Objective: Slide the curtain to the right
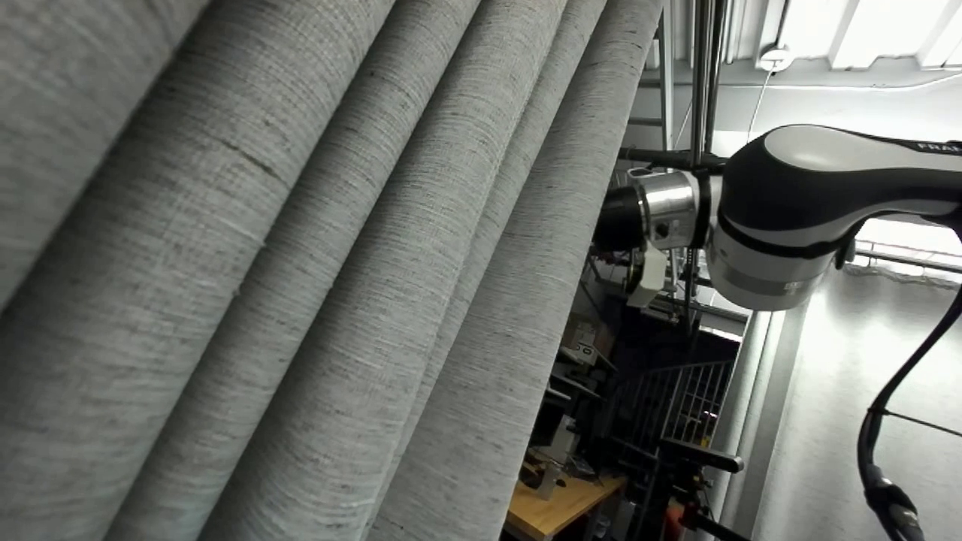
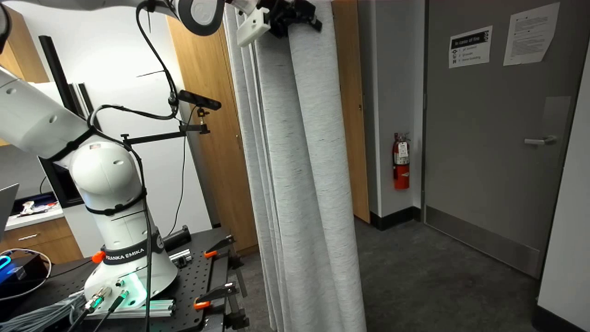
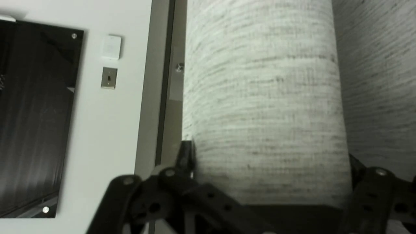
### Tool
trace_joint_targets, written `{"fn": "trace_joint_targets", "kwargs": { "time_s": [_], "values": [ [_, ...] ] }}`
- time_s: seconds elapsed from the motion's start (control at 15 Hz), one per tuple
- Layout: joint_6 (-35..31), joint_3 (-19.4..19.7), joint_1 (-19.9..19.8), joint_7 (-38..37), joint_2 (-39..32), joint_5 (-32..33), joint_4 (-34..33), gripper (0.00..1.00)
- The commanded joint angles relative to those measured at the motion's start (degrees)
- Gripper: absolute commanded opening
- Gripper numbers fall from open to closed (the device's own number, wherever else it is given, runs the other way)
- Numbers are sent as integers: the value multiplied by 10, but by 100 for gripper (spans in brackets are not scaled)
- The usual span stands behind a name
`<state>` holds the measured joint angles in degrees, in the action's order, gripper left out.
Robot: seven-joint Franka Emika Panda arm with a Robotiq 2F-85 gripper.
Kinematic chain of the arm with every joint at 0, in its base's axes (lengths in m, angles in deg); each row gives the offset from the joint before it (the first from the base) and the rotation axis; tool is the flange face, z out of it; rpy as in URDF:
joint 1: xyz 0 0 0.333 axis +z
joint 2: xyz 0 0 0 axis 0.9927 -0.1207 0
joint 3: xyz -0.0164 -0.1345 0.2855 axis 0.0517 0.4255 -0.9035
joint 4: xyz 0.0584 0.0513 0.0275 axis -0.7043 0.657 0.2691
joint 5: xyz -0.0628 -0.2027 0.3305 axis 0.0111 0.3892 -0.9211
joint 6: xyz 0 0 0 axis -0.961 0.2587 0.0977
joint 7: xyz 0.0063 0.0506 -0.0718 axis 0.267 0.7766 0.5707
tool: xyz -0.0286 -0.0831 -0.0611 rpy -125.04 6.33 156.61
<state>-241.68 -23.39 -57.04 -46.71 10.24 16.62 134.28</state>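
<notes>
In the wrist view, two fingers (image 3: 186, 156) are counted at the curtain (image 3: 266, 97). In an exterior view, one grey door (image 2: 484, 180), two posted papers (image 2: 469, 46) and one fire extinguisher (image 2: 401, 161) are counted to the curtain's right; to its left, two orange-tipped clamps (image 2: 219, 293) on the bench (image 2: 198, 236).

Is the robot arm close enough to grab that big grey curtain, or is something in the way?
Yes, it looks able to. In the wrist view the gripper is open, with its fingers on either side of a fold of the curtain. I see nothing blocking them, so the way seems free.
</notes>
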Motion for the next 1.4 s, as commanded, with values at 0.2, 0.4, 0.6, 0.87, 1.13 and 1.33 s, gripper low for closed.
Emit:
{"fn": "trace_joint_targets", "kwargs": {
  "time_s": [0.2,0.4,0.6,0.87,1.13,1.33],
  "values": [
    [-71,21,47,-12,-75,-11,-60,57],
    [-82,34,60,-5,-96,-19,-74,34],
    [-85,48,63,-9,-115,-19,-87,11],
    [-80,82,54,-14,-136,-22,-109,0],
    [-70,138,31,-33,-159,-22,-142,0],
    [-67,190,4,-52,-191,-17,-179,0]
  ]
}}
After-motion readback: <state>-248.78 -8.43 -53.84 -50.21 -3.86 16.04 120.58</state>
